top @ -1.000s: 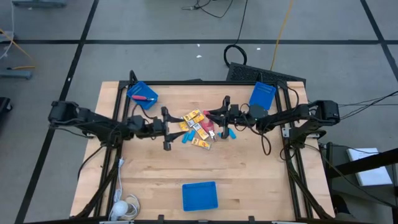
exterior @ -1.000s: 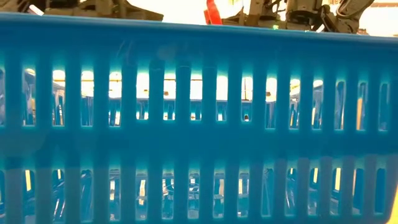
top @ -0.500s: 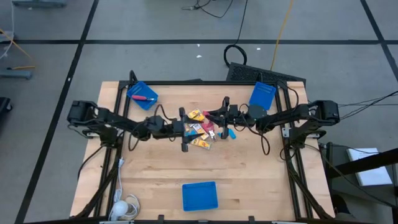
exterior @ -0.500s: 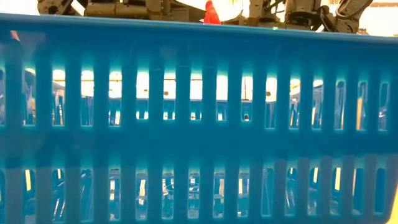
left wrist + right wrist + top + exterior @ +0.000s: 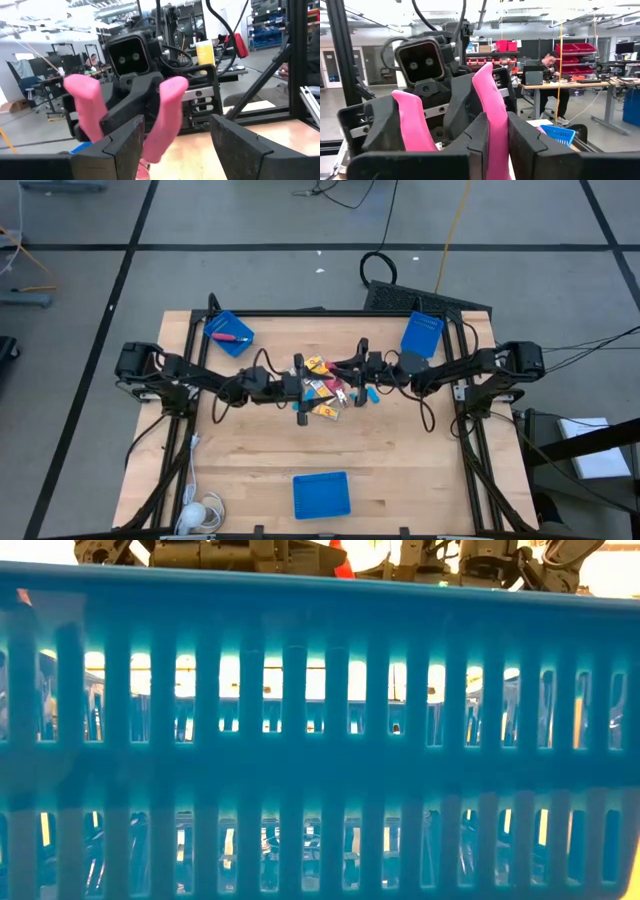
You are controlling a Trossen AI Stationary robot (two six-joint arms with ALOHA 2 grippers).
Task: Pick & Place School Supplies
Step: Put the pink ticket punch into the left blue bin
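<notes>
Right pincer (image 5: 345,383) pinches pliers by a smooth pink plastic handle; left pincer (image 5: 302,390) gapes empty.

You've swung the left arm rightward across the wooden table: its left gripper (image 5: 301,390), a second ago well left of the pile of small yellow-orange packs (image 5: 318,387), now sits at the pile's left edge. Its open fingers now flank the pink-handled pliers (image 5: 167,117), face to face with the right gripper (image 5: 352,379).

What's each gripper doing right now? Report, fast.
Left gripper: open around one handle of the pink pliers, not clamped.
Right gripper: shut on the pink pliers' other handle.
</notes>
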